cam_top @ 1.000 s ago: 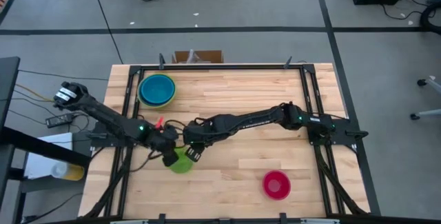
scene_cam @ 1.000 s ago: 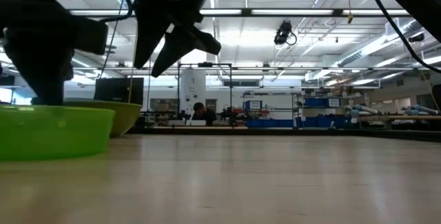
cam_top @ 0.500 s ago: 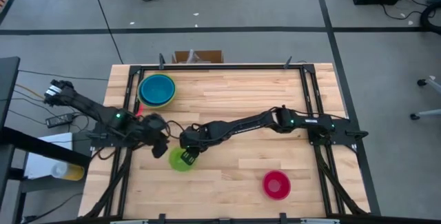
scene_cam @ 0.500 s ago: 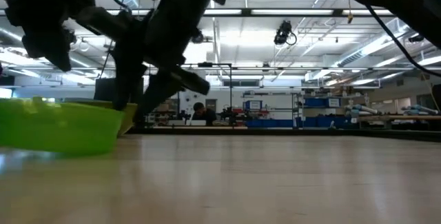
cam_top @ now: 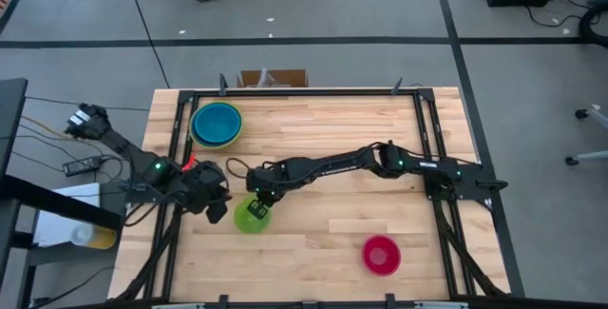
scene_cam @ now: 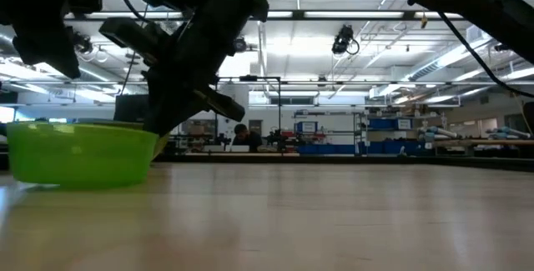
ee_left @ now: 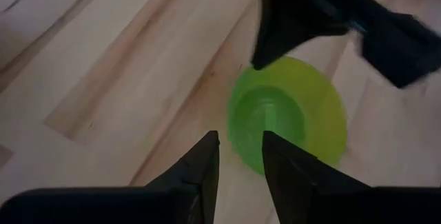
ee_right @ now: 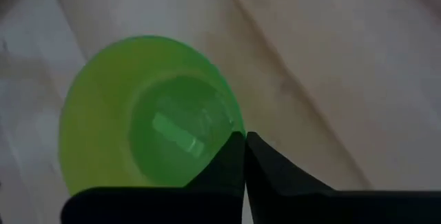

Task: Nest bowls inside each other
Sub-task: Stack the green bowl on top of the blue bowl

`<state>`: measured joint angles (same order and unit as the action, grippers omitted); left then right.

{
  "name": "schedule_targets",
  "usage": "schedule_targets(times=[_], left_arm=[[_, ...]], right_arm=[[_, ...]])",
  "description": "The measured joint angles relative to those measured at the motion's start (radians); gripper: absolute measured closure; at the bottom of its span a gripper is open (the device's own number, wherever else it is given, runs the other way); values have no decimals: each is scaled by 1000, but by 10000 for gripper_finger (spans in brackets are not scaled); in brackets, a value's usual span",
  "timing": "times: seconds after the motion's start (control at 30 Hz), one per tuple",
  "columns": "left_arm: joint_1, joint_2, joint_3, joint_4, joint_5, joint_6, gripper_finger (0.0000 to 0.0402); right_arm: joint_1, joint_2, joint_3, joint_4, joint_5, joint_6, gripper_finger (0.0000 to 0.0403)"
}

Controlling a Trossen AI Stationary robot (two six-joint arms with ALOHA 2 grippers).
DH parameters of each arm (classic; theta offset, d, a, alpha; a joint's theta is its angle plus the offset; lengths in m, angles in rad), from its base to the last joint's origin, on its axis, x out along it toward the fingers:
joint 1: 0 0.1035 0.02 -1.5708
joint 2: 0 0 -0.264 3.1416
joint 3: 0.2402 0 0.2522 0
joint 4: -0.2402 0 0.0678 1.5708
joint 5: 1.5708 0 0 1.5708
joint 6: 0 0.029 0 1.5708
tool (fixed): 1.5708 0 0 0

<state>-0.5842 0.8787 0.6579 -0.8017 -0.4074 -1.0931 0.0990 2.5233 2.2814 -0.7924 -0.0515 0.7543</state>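
A small lime green bowl (cam_top: pixel 251 216) stands upright, mouth up, on the wooden table (cam_top: pixel 332 128) near its left side. My right gripper (cam_top: pixel 257 201) reaches across from the right and is shut on the bowl's far rim. My left gripper (ee_left: pixel 238 156) hovers open just left of the bowl (ee_left: pixel 289 114), apart from it. At the far left, a blue bowl sits inside a large lime green bowl (cam_top: pixel 217 124). A small magenta bowl (cam_top: pixel 381 254) rests near the front right. My right gripper pinches the small green bowl's rim (ee_right: pixel 236 129) on its far side, one finger inside the bowl and one outside. The fingers (ee_right: pixel 224 162) slant down from above and from the table's right. The bowl's base rests on the table (scene_cam: pixel 83 183), roughly upright.
Black frame rails (cam_top: pixel 178 147) run along the table's left and right edges. Bare wood lies between the small green bowl and the magenta bowl. In the low view the room beyond shows shelves and a person far off (scene_cam: pixel 240 134).
My left gripper has opened, let go of the small green bowl and drawn back up and toward the table's left edge. My right gripper has come down onto the bowl's far rim and shut on it. The bowl has stayed about where it was.
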Motion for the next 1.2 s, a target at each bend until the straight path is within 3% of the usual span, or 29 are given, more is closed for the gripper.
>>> schedule_targets(times=[0.17, 0.63, 0.8, 0.97, 1.1, 1.2], left_arm=[[-39, 0, 0, -19, -43, -57, 287], [-48, 1, 0, -26, -49, -119, 287], [-48, 1, 0, -26, -49, -127, 287], [-47, 1, 0, -26, -51, -137, 287], [-46, 1, 0, -26, -75, -154, 287], [-29, 1, 0, -26, -91, -173, 287]], right_arm=[[-12, 0, 0, 5, 1, -15, 383], [-11, 11, 0, 11, 6, -85, 306], [-11, 11, -17, 34, 10, -99, 325], [-24, 13, -21, 32, 5, -119, 388], [-36, 8, -21, 31, 11, -139, 392], [-39, -12, 8, 22, 81, -158, 395]])
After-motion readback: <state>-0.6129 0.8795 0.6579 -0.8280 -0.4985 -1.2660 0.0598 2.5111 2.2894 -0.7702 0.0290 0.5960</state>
